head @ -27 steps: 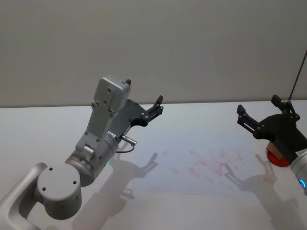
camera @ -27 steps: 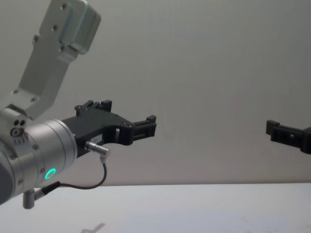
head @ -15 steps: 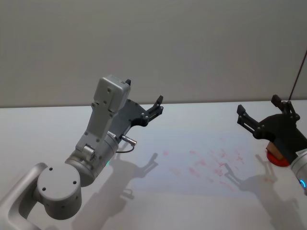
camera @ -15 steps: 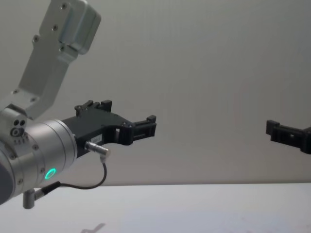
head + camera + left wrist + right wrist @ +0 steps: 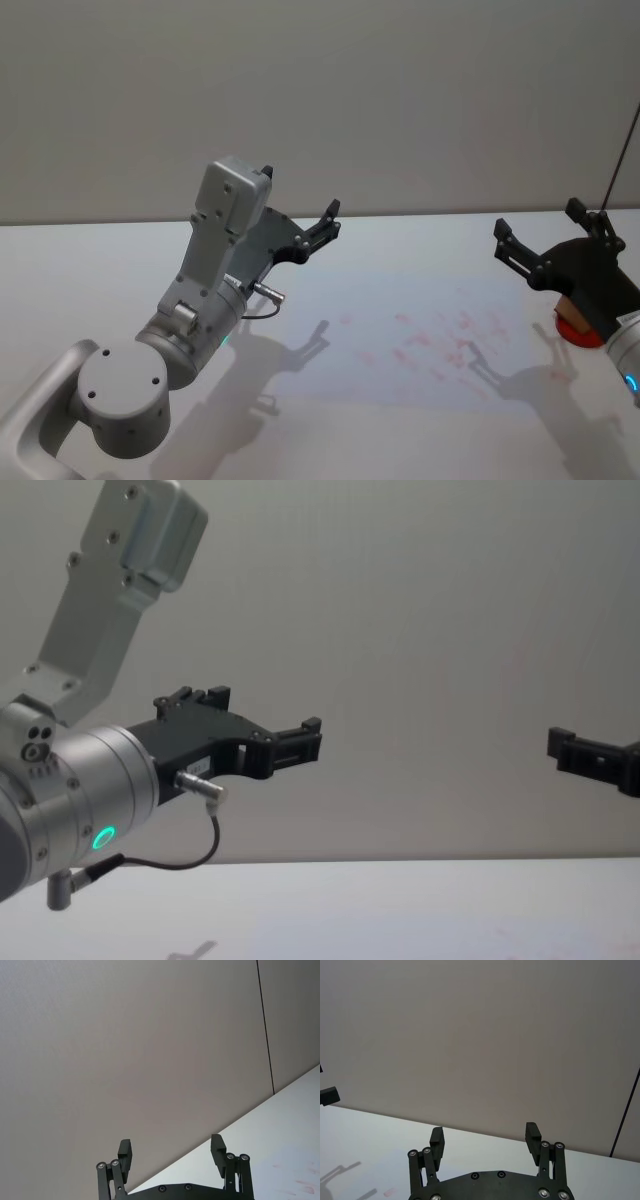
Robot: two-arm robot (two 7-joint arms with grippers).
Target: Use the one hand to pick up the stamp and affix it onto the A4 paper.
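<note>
**Stamping task, all views: a standstill.** No change is registered against the preceding pictures: both arms are found in the same pose, and nothing on the white table (image 5: 90, 260) has been displaced. The right gripper (image 5: 538, 225) is held raised at about 3 o'clock of the head view, with its fingers spread wide and nothing between them, as the right wrist view confirms. The stamp (image 5: 573, 326) stands on the table just off the right edge of the A4 paper (image 5: 330, 310), at about 4 o'clock of the sheet, red part down and tan part above. Its upper portion is hidden behind the body of the right gripper, which is carried over it and, so far as can be judged from the head view, is well clear of it. The left gripper (image 5: 330, 218) is held aloft at about 10 o'clock of the sheet, likewise spread and empty, and is judged to be parked. Red imprints (image 5: 440, 335) are scattered over the right half of the paper. The standstill is taken to mean that the pick has not yet been started and the stamp is ungrasped. The right gripper, being the nearer, would be expected to be tipped down and lowered onto the tan part before any pressing on the sheet.
</note>
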